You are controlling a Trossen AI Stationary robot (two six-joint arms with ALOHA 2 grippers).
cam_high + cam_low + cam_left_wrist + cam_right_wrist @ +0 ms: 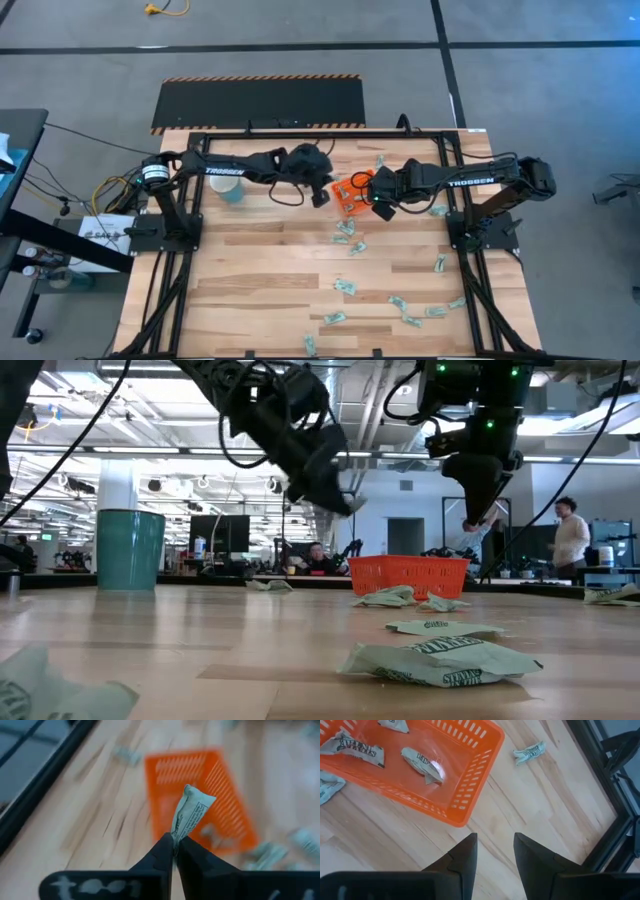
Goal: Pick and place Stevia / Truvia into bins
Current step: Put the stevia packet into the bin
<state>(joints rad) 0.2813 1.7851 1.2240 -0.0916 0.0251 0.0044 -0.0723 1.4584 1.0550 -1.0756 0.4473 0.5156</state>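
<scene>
My left gripper [175,839] is shut on one pale green and white Stevia packet [191,812]. It hangs above the table just left of the orange bin [352,196], which also shows in the low view [410,575]. There the packet [357,503] juts from the left gripper [345,500], well above the wood. My right gripper [495,842] stands open above bare wood beside the bin's corner [465,817], with nothing between its fingers. Several packets [422,762] lie inside the bin. My left gripper pinches the packet by one end [176,834] between its two fingertips. The fingers slant downward from the table's left. The crumpled packet sticks out beyond the fingertips toward the bin, lifted clear of the table.
A teal cup [228,190] stands at the far left of the table. Loose packets lie scattered over the right half [345,288], some near the front edge [440,660] and one beyond the bin [530,751]. People [570,535] stand in the room behind.
</scene>
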